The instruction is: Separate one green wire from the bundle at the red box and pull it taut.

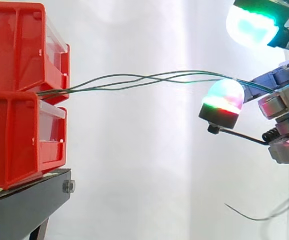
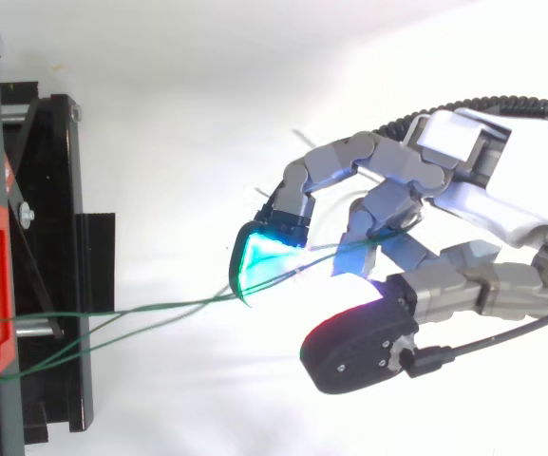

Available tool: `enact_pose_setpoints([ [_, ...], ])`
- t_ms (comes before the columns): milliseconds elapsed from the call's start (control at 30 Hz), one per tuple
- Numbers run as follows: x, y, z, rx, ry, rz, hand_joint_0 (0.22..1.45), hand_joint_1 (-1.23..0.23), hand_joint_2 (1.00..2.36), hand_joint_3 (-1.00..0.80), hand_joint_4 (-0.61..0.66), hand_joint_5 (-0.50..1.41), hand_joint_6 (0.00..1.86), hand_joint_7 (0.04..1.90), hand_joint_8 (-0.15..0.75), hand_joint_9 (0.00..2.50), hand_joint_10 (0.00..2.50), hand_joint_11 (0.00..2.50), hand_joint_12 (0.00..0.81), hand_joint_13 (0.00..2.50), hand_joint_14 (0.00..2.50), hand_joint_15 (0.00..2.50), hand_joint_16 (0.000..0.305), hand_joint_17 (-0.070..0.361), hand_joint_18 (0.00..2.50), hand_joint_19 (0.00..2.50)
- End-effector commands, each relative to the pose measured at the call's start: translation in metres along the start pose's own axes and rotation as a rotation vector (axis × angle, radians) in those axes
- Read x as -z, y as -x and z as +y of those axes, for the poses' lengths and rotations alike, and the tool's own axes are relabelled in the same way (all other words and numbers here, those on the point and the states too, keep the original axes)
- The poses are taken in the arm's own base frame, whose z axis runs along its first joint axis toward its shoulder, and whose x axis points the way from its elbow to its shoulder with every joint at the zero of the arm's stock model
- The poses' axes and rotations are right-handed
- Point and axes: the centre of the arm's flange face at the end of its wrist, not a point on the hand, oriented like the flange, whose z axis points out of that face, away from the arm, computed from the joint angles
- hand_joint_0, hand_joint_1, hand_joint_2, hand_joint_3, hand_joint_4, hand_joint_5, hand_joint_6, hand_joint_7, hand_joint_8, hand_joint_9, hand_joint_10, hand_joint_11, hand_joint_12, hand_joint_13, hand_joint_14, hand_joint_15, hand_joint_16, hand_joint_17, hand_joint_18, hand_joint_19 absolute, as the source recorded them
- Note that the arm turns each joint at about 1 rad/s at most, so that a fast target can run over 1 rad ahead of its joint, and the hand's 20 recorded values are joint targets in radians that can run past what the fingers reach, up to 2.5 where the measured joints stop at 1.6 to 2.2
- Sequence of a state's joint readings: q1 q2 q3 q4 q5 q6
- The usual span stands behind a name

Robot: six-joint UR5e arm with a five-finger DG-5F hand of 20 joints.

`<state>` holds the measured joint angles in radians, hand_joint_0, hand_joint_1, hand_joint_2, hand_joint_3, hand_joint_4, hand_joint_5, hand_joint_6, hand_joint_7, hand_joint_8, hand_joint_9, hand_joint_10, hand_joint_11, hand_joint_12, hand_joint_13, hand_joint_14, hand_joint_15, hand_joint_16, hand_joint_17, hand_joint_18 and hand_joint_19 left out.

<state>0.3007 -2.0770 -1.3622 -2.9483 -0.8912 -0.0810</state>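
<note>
Side view: hand [image 1: 279,102] curled round green wires [image 1: 149,78] spanning from red bins [image 1: 24,95].

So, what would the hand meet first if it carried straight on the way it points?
Likely the green wires at the hand; beyond them the red bins, though depth is unclear.

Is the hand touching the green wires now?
Touching. In the side view the green wires run from the red bins across the top of a fingertip into the hand.
</note>
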Motion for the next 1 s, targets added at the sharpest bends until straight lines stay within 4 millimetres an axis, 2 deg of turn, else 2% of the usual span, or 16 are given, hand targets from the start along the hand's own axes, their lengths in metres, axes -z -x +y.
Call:
enact_pose_setpoints([
  [0,0.000,0.000,0.000,0.002,0.000,0.000,0.49,-0.65,1.00,-0.50,0.22,-0.22,0.84,0.91,0.299,1.07,0.61,1.40,0.374,1.16,1.91,0.95,0.061,0.138,0.99,1.04],
  [100,0.000,0.000,0.000,0.002,0.000,0.000,0.54,-0.68,1.01,-0.44,0.20,-0.21,0.84,0.93,0.283,1.06,0.58,1.42,0.352,1.14,1.86,0.98,0.057,0.128,0.95,1.06],
  [200,0.000,0.000,0.000,0.002,0.000,0.000,0.58,-0.65,1.01,-0.37,0.18,-0.21,0.85,0.93,0.264,1.08,0.58,1.43,0.335,1.14,1.83,1.00,0.054,0.122,0.94,1.07],
  [400,-0.001,0.002,0.001,0.001,0.001,-0.002,0.51,-0.50,1.00,-0.50,0.19,-0.21,0.85,0.92,0.294,1.10,0.49,1.41,0.365,1.20,1.66,1.03,0.060,0.134,0.95,1.01],
  [533,-0.005,0.007,0.005,-0.008,0.008,-0.004,0.49,-0.43,1.00,-0.50,0.21,-0.21,0.84,0.92,0.307,1.11,0.44,1.40,0.378,1.23,1.55,1.03,0.062,0.141,0.95,0.99],
  [667,-0.010,0.015,0.011,-0.005,0.007,-0.011,0.48,-0.42,1.00,-0.50,0.21,-0.21,0.84,0.91,0.309,1.12,0.38,1.41,0.374,1.25,1.36,1.09,0.063,0.142,0.95,0.97],
  [700,-0.012,0.020,0.011,0.000,0.007,-0.017,0.48,-0.42,1.00,-0.50,0.21,-0.21,0.84,0.91,0.309,1.12,0.35,1.42,0.371,1.26,1.23,1.13,0.063,0.142,0.94,0.97],
  [833,-0.016,0.030,0.010,0.004,0.010,-0.027,0.49,-0.43,1.00,-0.50,0.21,-0.21,0.84,0.91,0.301,1.13,0.29,1.44,0.366,1.28,1.14,1.17,0.063,0.141,0.92,0.96],
  [967,-0.017,0.031,0.011,0.017,0.014,-0.013,0.49,-0.45,1.00,-0.50,0.21,-0.21,0.84,0.91,0.300,1.13,0.20,1.47,0.368,1.29,1.02,1.22,0.063,0.141,0.90,0.94],
])
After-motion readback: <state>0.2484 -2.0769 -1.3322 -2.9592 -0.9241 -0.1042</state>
